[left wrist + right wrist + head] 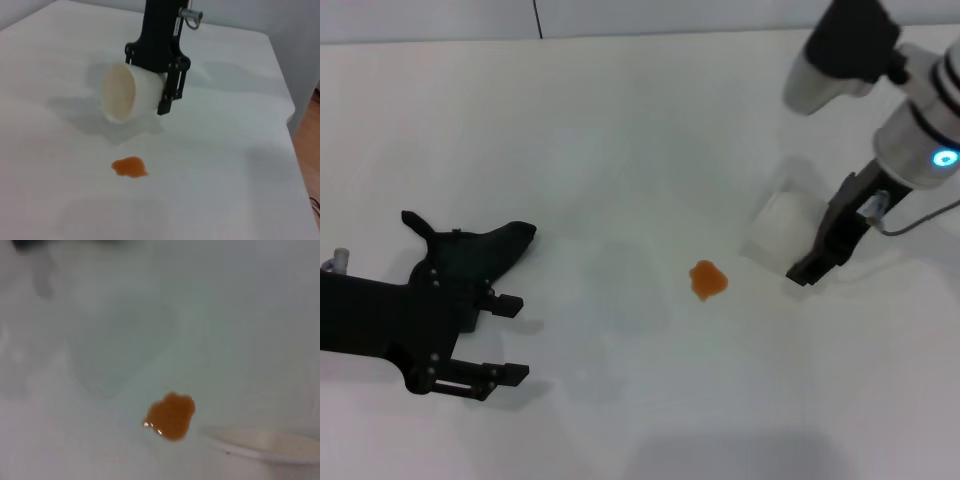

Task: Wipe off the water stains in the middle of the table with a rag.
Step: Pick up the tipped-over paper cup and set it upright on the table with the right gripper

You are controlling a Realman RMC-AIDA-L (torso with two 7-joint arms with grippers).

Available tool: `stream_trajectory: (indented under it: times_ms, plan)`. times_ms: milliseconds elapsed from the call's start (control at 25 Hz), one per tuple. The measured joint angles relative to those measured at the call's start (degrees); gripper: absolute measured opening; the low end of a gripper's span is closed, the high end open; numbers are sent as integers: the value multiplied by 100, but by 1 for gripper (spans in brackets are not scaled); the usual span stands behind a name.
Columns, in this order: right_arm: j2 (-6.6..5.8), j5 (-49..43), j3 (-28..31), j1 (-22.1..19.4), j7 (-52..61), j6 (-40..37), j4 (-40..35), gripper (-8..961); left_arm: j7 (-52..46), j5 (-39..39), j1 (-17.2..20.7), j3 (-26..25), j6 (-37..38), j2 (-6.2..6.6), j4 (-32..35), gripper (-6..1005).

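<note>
Nearest the head camera, at the lower left of the white table [620, 120], the left gripper [505, 335] rests low with its two black fingers spread apart and nothing between them. Just behind that gripper, partly overlapped by the arm, lies the rag [480, 250], a dark crumpled cloth with pointed corners, flat on the table and not yet picked up. Well apart from the rag, toward the middle of the table, sits the water stains [708, 280], a single small orange-amber blot with lobed edges. Just to the right of the blot, the right gripper [817, 255] is clamped on a white cup [782, 232], which it holds tipped on its side with the mouth toward the robot's left, as the left wrist view shows clearly. The blot is untouched, so wiping has not begun; the step in hand looks to be moving the cup. To wipe well, the left gripper would likely need to draw back over the cloth, close on a thick fold rather than a thin corner, then carry it to the blot and press it flat enough that the sweep covers the whole stain. The cup hangs close to the blot, so the wiping path may need to stay clear of it.
</note>
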Motion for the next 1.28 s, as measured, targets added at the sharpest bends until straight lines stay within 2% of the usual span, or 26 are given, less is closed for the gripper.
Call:
stream_trajectory:
  times_ms: [120, 240, 360, 480, 1000, 1280]
  plan:
    - [-6, 495, 289, -452, -519, 101, -329, 636, 0, -25, 0, -8, 14, 7, 5, 721]
    - [-6, 1549, 529, -1185, -1680, 544, -463, 633, 0, -32, -3, -17, 16, 13, 6, 721]
    - [-6, 2650, 602, -1809, -2960, 1122, -227, 629, 0, -34, -15, -13, 21, 15, 6, 721]
    - [-8, 3629, 612, -2157, -4194, 1539, 322, 627, -13, -35, -25, -5, 26, 21, 9, 720]
    - [5, 7053, 792, -2129, -8574, 1706, 3180, 622, -9, -42, 10, 17, 38, 5, 154, 718]
    - [56, 8044, 756, -1902, -10069, 1713, 4320, 620, -3, -49, 15, 18, 38, -5, 155, 717]
